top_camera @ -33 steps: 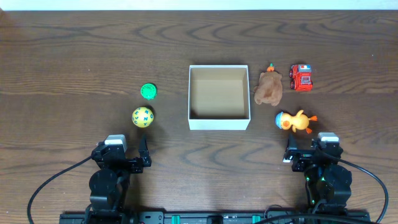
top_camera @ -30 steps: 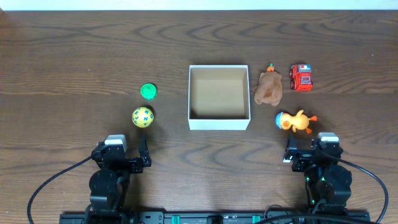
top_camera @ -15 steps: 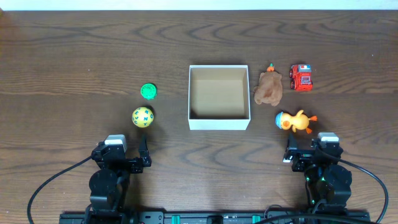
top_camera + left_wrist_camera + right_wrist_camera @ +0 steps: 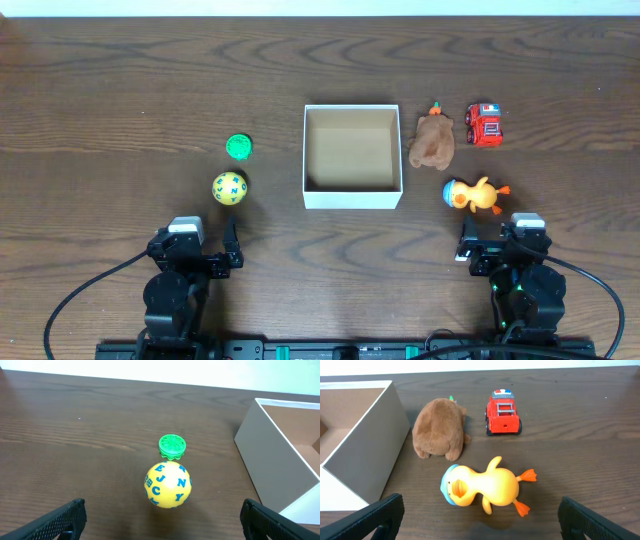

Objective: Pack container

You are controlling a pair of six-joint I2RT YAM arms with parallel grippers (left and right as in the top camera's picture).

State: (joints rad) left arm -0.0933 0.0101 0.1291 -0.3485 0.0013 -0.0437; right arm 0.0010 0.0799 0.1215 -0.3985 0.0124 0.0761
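The container (image 4: 352, 199) is a square white box with a tan inside, empty, at the table's middle; it also shows in the left wrist view (image 4: 260, 460) and the right wrist view (image 4: 365, 460). Left of it lie a yellow letter ball (image 4: 229, 188) (image 4: 167, 485) and a green disc (image 4: 238, 147) (image 4: 172, 446). Right of it lie a brown plush (image 4: 432, 143) (image 4: 440, 434), a red toy truck (image 4: 485, 124) (image 4: 503, 413) and a yellow duck (image 4: 472, 194) (image 4: 485, 487). My left gripper (image 4: 205, 248) (image 4: 162, 527) is open and empty near the ball. My right gripper (image 4: 503, 245) (image 4: 482, 527) is open and empty near the duck.
The dark wooden table (image 4: 130, 80) stretches wide around the toys. Both arms sit at the front edge with black cables trailing behind them.
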